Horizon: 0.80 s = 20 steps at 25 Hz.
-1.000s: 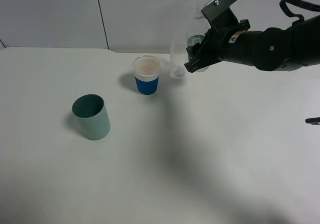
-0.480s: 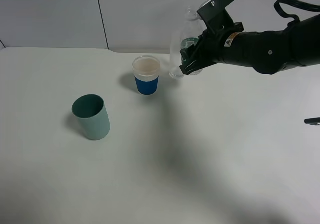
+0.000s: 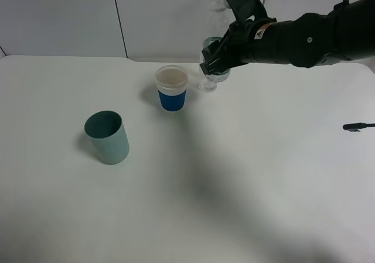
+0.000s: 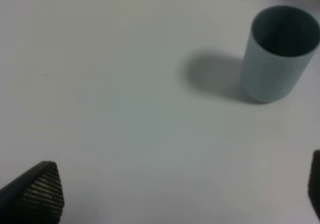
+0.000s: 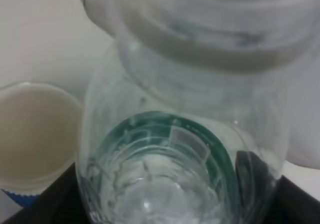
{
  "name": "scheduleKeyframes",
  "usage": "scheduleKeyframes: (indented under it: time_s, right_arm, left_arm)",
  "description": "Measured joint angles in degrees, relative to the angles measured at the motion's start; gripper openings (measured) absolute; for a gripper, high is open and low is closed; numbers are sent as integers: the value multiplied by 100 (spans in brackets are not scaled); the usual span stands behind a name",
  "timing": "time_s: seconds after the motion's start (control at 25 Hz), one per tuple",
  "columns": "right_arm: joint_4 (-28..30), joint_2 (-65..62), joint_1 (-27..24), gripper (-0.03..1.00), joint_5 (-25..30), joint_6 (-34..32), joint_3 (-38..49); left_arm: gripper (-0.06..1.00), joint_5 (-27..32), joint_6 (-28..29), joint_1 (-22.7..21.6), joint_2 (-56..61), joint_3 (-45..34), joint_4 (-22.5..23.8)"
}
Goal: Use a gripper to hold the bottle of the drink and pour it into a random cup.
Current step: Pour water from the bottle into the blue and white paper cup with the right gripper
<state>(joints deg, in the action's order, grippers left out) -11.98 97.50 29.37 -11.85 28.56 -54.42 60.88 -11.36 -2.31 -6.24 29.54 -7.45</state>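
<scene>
Bottle (image 3: pixel 211 43) pinched in my right gripper (image 3: pixel 215 62), close to the table's (image 3: pixel 263 175) far edge.
My fingers clamp its green label and it stands roughly upright — just beside the blue cup (image 3: pixel 171 93). Teal cup (image 3: pixel 107 139) stands well apart on my left; broad bare tabletop spreads in front of the cups.

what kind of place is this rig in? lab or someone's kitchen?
Most likely a robot lab test bench: a bare white tabletop, a plain white panel wall behind, and only staged props, a blue cup, a teal cup and a clear glass, with the right gripper holding a bottle.
</scene>
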Motion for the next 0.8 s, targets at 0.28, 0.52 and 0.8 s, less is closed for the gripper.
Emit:
scheduleKeyframes:
  time_s: [0.28,0.52,0.8]
  right_arm:
    - [-1255,87,0,56,322,1420,-8]
    - [-1828,122,0,56,639,2234,-34]
    - [-859,122,-22,56,731,1241,-34]
  left_arm:
    - [99,0,0,0,0,0,0]
    - [99,0,0,0,0,0,0]
    - [99,0,0,0,0,0,0]
